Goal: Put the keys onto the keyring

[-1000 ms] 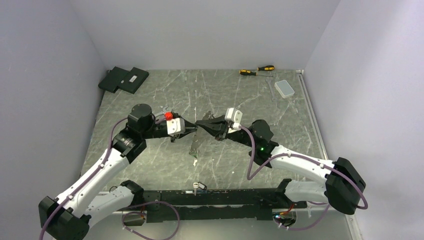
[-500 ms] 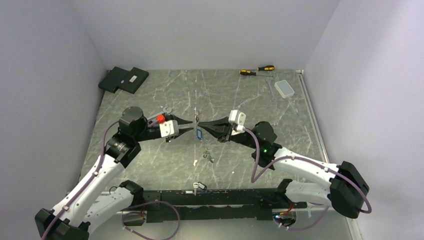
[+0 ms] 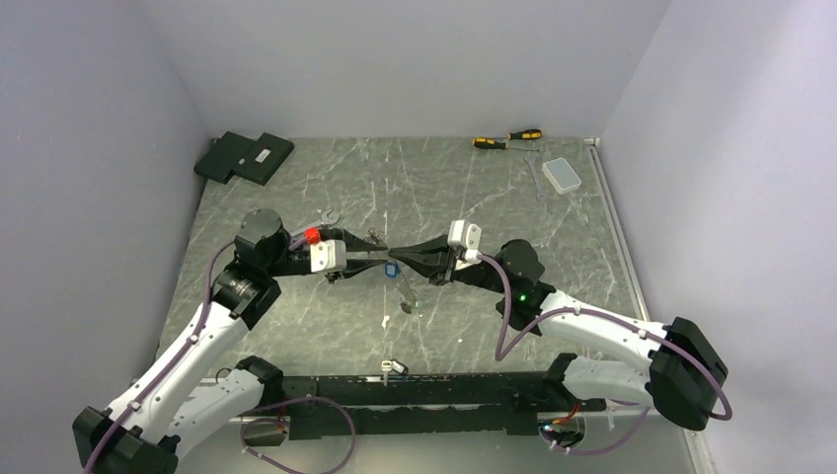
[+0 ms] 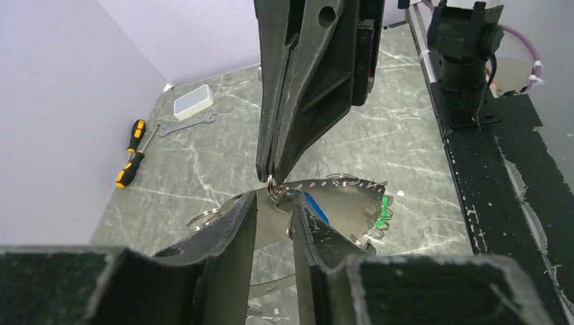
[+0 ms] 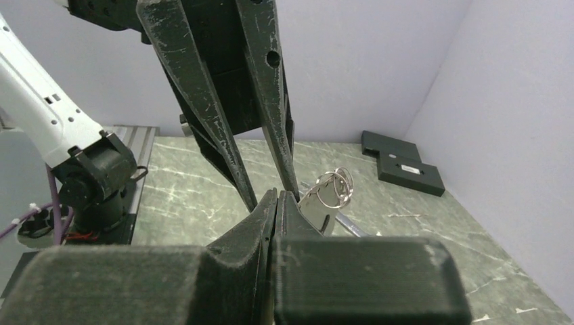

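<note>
**Grippers meet tip to tip at the keyring**

The right gripper (image 4: 269, 175) is pinched tight on one end of the keyring (image 4: 338, 181), holding it up off the table (image 4: 203, 156). The left gripper (image 4: 273, 210) sits just below, jaws narrowly apart (a slim gap shows between them). The blue key (image 4: 315, 207) hangs close under the loop, the green key farther away.

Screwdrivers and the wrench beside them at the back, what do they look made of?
Screwdrivers: handles look like moulded plastic or rubber, yellow with black bands, fairly matte. Wrench: bare metal, probably steel, judging by its even pale silvery sheen.
</note>
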Robot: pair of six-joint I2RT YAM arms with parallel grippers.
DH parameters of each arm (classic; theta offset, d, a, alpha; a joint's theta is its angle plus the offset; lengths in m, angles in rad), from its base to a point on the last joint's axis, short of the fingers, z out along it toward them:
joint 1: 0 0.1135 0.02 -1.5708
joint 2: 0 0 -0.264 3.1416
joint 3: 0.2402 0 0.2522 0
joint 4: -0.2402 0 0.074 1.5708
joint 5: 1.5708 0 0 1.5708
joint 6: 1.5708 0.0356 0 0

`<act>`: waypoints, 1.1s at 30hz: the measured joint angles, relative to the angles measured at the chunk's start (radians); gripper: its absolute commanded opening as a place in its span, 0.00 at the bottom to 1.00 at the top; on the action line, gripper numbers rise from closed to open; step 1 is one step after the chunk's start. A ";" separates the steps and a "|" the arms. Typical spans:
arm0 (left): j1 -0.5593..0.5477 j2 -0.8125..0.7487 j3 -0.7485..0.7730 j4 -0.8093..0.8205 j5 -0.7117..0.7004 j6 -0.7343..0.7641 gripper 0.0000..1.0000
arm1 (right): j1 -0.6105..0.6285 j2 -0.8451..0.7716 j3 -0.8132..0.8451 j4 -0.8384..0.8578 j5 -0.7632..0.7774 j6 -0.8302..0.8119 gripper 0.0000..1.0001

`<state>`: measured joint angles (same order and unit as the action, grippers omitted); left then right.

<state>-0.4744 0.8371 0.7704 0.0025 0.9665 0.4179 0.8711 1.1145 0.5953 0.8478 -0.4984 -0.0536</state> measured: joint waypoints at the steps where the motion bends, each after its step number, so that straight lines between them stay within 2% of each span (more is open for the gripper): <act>1: 0.000 0.005 0.000 0.003 0.009 -0.006 0.30 | 0.000 0.002 0.000 -0.002 -0.005 0.002 0.00; 8: 0.005 0.029 0.000 0.017 0.051 -0.020 0.21 | 0.000 0.019 0.000 -0.003 -0.016 0.003 0.00; 20: 0.010 0.088 0.000 0.011 0.065 -0.027 0.30 | -0.006 0.022 0.000 -0.023 -0.020 0.005 0.00; 33: 0.008 0.101 0.000 0.008 0.061 -0.047 0.27 | -0.006 0.015 0.000 -0.010 -0.026 0.010 0.00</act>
<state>-0.4664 0.9379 0.7708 0.0109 1.0271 0.3706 0.8646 1.1294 0.5953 0.8383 -0.5247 -0.0441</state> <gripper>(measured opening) 0.265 0.013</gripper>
